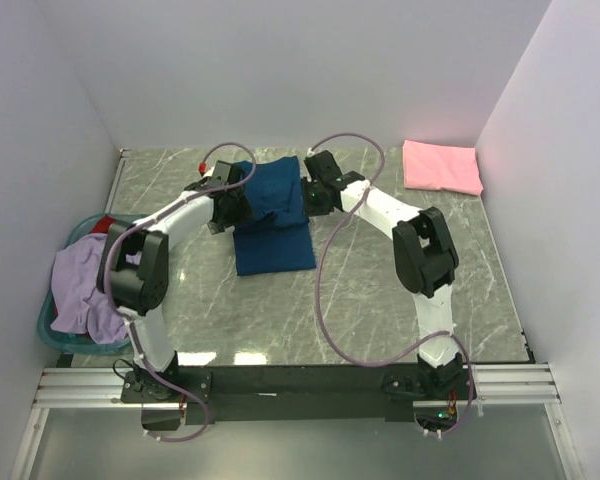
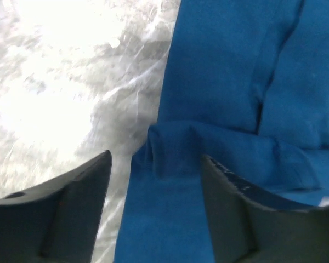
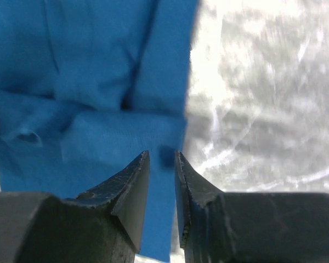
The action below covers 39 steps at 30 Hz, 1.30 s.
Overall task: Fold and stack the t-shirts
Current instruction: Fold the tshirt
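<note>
Grey marble-look surface (image 1: 400,320) is filling the whole cell, with plain white walls boxing it in on three sides.

Starting closest: both arms are bolted along the near edge and are bending inward toward the middle of the surface. At the near left, a teal basket (image 1: 42,325) is sitting right at the surface's left edge. The lavender t-shirt (image 1: 75,285) is spilling over its front, and a bit of the red t-shirt (image 1: 105,222) is peeking out at the back.

Going out to the middle, the navy t-shirt (image 1: 275,235) is lying on the surface as a partly folded strip running away from the arms. Its far part is bunching up between the two pincers.

The left pincer (image 2: 156,164) is hovering at the shirt's left edge with its fingers spread wide. One finger is over bare marble and the other is over blue cloth. A rolled fold of the shirt is sitting in the gap between them.

The right pincer (image 3: 162,159) is working the shirt's right edge, with its fingers almost pressed together and only a thin slit left. Blue is showing through that slit, but honestly I can't tell from this angle whether any cloth is actually caught in there.

Way out in the far right corner, the pink t-shirt (image 1: 440,166) is lying folded flat, well apart from the navy one.
</note>
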Tool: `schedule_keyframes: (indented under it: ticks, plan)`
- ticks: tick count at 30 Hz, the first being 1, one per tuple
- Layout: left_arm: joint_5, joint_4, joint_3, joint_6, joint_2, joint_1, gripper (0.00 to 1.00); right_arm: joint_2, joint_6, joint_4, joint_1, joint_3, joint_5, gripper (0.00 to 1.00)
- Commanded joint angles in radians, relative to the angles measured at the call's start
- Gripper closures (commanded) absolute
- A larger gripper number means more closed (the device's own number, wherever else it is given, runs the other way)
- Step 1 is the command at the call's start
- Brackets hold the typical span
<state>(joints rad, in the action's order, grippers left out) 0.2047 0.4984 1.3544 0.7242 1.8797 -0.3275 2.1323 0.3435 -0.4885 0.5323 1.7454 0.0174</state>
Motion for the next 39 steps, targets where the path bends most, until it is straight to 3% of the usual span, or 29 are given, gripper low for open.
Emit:
schedule_keyframes:
  ticks: [1, 4, 7, 10, 11, 14, 17, 27, 34, 39]
  plan:
    - [0.059, 0.003, -0.026, 0.029, -0.158, -0.031, 0.23, -0.152, 0.031, 0.079, 0.006, -0.105, -0.037, 0.67]
    - [0.094, 0.012, -0.086, 0.069, -0.249, -0.074, 0.22, -0.225, 0.049, 0.152, 0.017, -0.197, 0.022, 0.67]
    - [0.075, -0.003, -0.156, 0.096, -0.303, -0.131, 0.29, -0.25, 0.063, 0.221, 0.038, -0.248, 0.121, 0.67]
    - [0.013, -0.035, -0.239, 0.121, -0.309, -0.179, 0.49, -0.232, 0.074, 0.267, 0.075, -0.271, 0.174, 0.68]
    - [-0.002, -0.046, -0.25, 0.127, -0.303, -0.186, 0.61, -0.223, 0.078, 0.286, 0.084, -0.273, 0.176, 0.68]
    - [-0.051, -0.069, -0.274, 0.141, -0.255, -0.2, 0.79, -0.178, 0.095, 0.336, 0.101, -0.282, 0.184, 0.71]
    - [-0.1, -0.08, -0.271, 0.141, -0.188, -0.2, 0.88, -0.127, 0.121, 0.39, 0.103, -0.281, 0.206, 0.76]
    - [-0.188, -0.047, -0.291, 0.135, -0.083, -0.209, 0.89, 0.058, 0.124, 0.397, 0.104, -0.15, 0.191, 0.8]
    - [-0.221, -0.011, -0.328, 0.106, -0.091, -0.223, 0.88, 0.161, 0.094, 0.338, 0.054, 0.084, 0.078, 0.79]
    - [-0.245, 0.012, -0.377, 0.098, -0.166, -0.245, 0.85, 0.225, 0.095, 0.259, 0.008, 0.29, 0.122, 0.73]
